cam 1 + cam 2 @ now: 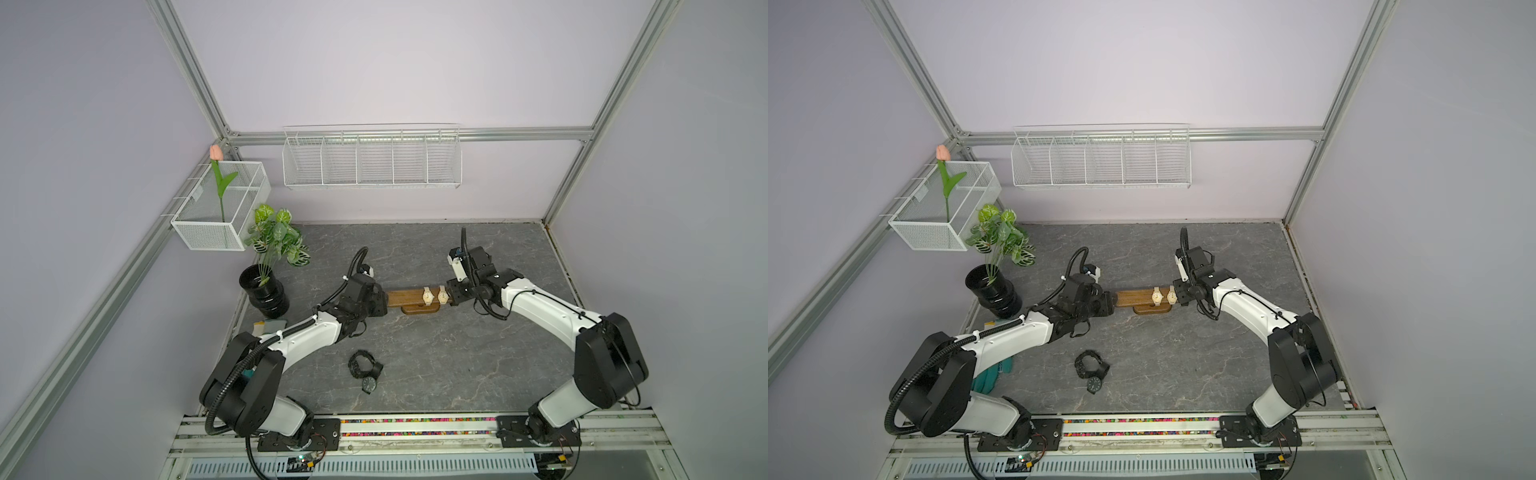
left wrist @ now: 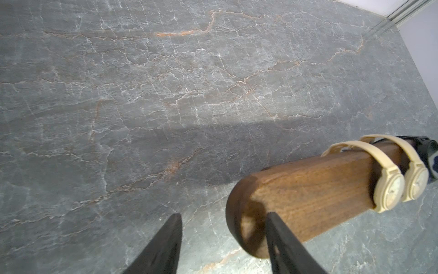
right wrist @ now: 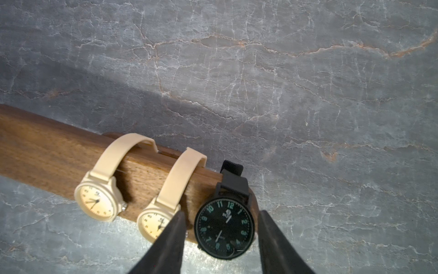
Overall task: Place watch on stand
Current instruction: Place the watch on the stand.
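Stand (image 1: 405,297), mid-frame in both top views, bears black watch (image 3: 224,227) at its end between right gripper's (image 3: 221,213) parted, seemingly clear jaws. Retreat straight, not snagging it; left gripper (image 2: 223,214) half-open, empty.

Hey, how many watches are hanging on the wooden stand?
3. Two beige watches sit side by side on the stand; one black watch hangs at its end, inside the open right gripper. None looks hidden.

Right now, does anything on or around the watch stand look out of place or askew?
Mildly: the black watch sits at the very tip of the stand, past two cream watches, between the right gripper's open fingers. More dark watches lie heaped on the table.
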You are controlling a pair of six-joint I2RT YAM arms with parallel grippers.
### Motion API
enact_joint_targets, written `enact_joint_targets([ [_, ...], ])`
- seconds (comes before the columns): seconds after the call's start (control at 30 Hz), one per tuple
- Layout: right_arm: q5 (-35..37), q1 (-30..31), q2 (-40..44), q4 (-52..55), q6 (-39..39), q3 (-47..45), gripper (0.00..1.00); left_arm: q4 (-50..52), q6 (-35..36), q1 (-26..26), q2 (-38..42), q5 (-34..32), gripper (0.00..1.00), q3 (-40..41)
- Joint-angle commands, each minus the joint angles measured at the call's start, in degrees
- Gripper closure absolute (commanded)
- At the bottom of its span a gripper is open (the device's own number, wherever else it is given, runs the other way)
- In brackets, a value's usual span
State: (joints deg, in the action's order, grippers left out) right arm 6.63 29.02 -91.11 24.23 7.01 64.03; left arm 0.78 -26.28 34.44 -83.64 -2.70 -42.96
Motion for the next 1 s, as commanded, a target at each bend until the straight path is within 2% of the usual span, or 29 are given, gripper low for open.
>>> enact_joint_targets([
  [0.0, -0.8, 0.4, -1.4, 1.2, -0.6, 0.4, 0.46, 0.1, -0.4, -0.1, 0.1, 0.2, 0.41, -1.0],
  [0.3, -3.3, 0.6, -1.2, 1.2, -0.3, 0.6, 0.52, -0.3, -0.5, -0.1, 0.1, 0.9, 0.41, -1.1],
  [0.53, -3.1, 1.0, -1.2, 1.1, -0.1, 0.7, 0.52, -0.4, -0.7, -0.1, 0.4, 1.0, 0.41, -0.8],
  [0.73, 0.2, 1.0, 1.0, 2.9, -0.1, 1.0, 0.46, 1.9, -0.7, -0.2, 1.5, -0.3, 0.41, -1.2],
  [0.97, 3.3, 1.9, 9.4, 6.3, 1.2, -0.4, 0.39, 10.6, -1.6, 0.0, 7.0, -4.0, 0.34, -2.2],
])
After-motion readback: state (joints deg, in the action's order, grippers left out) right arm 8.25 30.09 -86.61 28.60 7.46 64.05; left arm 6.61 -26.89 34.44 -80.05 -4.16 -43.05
